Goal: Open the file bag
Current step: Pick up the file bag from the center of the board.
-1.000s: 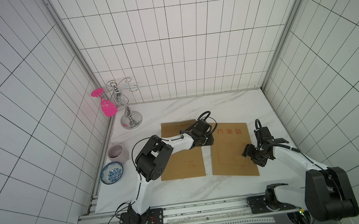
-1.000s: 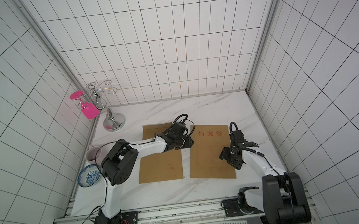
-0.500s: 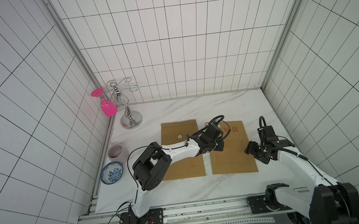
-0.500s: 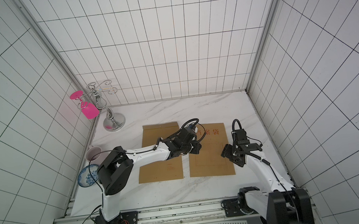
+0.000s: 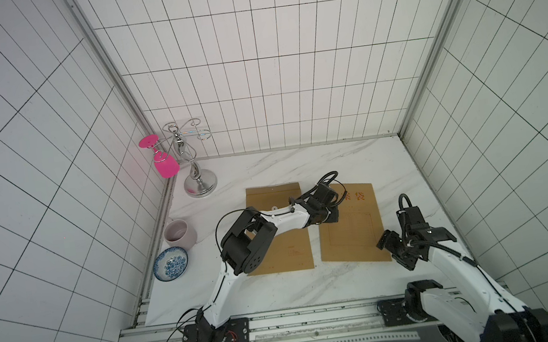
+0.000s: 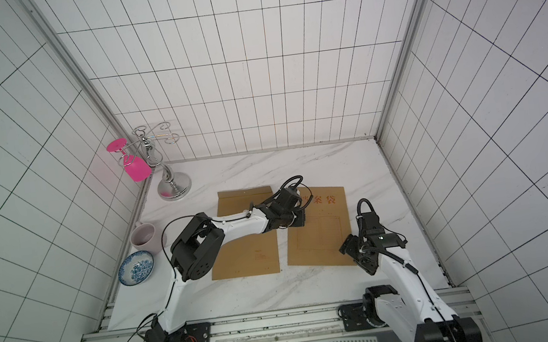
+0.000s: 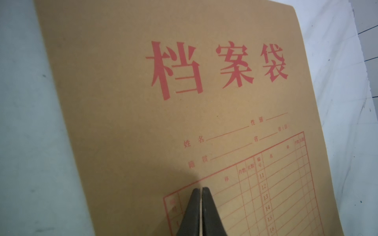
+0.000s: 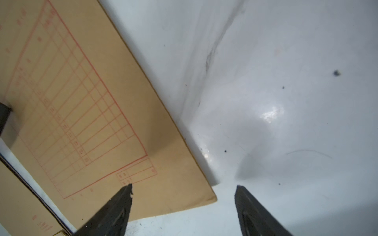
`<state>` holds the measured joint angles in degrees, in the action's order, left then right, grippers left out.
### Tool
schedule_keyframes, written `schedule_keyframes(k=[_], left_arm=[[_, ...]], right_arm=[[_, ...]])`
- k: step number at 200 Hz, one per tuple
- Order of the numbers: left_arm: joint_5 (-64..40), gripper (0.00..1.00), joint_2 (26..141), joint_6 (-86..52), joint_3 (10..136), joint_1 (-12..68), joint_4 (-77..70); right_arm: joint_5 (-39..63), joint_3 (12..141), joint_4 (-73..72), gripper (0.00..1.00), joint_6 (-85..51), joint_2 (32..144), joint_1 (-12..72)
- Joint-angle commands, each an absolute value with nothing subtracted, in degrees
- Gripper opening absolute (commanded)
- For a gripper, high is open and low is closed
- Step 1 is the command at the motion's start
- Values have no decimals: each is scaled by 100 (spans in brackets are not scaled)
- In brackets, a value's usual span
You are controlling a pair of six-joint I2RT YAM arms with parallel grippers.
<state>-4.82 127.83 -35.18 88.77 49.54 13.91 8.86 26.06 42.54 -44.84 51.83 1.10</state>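
Two brown paper file bags lie flat side by side. The right file bag (image 5: 355, 233) (image 6: 320, 240) faces up with red characters and a printed grid (image 7: 225, 102) (image 8: 92, 102). The left file bag (image 5: 289, 248) (image 6: 250, 253) shows its flap side. My left gripper (image 5: 333, 216) (image 6: 299, 219) (image 7: 202, 189) is shut and holds nothing, its tips on the right bag's printed face near that bag's left edge. My right gripper (image 5: 394, 253) (image 6: 359, 255) (image 8: 184, 186) is open at that bag's near right corner, one finger over the paper, the other over bare table.
At the left stand a silver glass rack (image 5: 195, 174) with a pink wine glass (image 5: 165, 165) hanging on it, a pale mug (image 5: 179, 233) and a blue patterned bowl (image 5: 171, 268). Tiled walls close in the marble table (image 5: 315, 287) on three sides.
My left gripper has moved right from the gap between the bags onto the right bag and has shut. My right gripper has opened wider and drawn back toward the bag's near corner.
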Motion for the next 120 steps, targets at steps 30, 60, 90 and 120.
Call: schedule_keyframes(k=[30, 60, 90, 120], left_arm=[[-444, 6, 12985, -3507, 8928, 4737, 1698], [-675, 10, 12640, -3586, 8886, 4769, 1515], [-482, 19, 12268, -3467, 8884, 4875, 1483], [-432, 20, 12460, -3375, 9054, 4852, 1566]], right_arm=[[1238, 2122, 3474, 77, -4887, 5281, 48], [1431, 2107, 3165, 74, -4887, 5476, 9], [1484, 2027, 3446, 74, -5245, 5208, 16], [1075, 2080, 4127, 75, -5490, 4363, 147]])
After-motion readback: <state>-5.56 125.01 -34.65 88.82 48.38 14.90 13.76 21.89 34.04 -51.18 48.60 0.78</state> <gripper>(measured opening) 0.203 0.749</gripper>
